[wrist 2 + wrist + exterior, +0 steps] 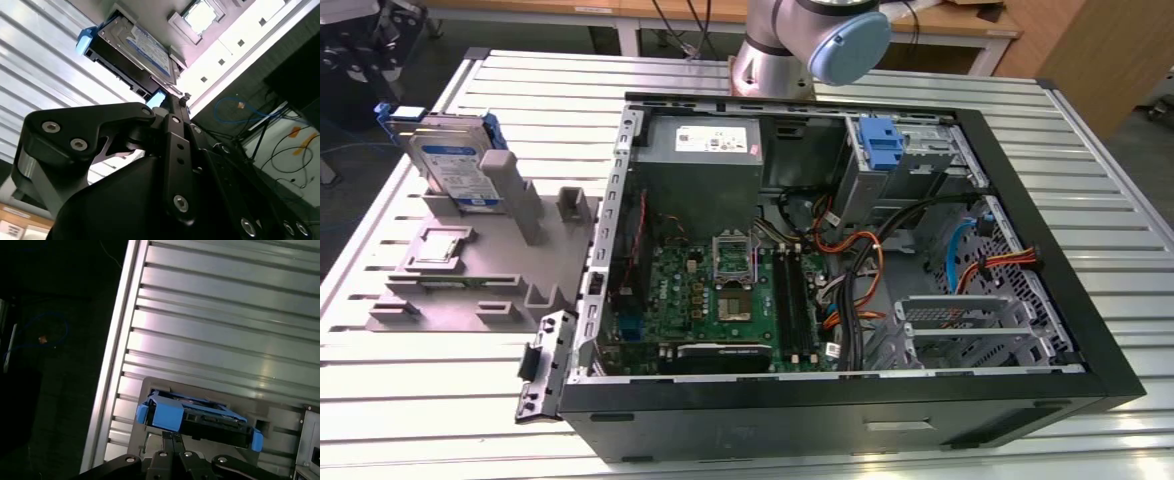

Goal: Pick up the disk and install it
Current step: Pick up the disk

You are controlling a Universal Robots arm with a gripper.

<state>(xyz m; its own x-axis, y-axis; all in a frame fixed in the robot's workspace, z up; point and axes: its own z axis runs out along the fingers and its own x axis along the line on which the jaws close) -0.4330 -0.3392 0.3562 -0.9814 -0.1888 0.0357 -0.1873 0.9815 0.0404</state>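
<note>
Exterior view: disk (450,160) is standing propped upright in the rack (480,275), upper left, beside the case (854,415). Second wrist view: gripper (174,97) is sitting pressed together, short of the disk (145,50). First wrist view: we're judging it isn't lined up to straddle the bracket (167,415) squarely.

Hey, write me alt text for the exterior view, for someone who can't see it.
An open computer case lies on a slatted metal table, its circuit board and cables exposed. At the exterior view's left, the disk stands upright in a grey holder beside the case; the robot arm's base rises beyond the case.
</note>
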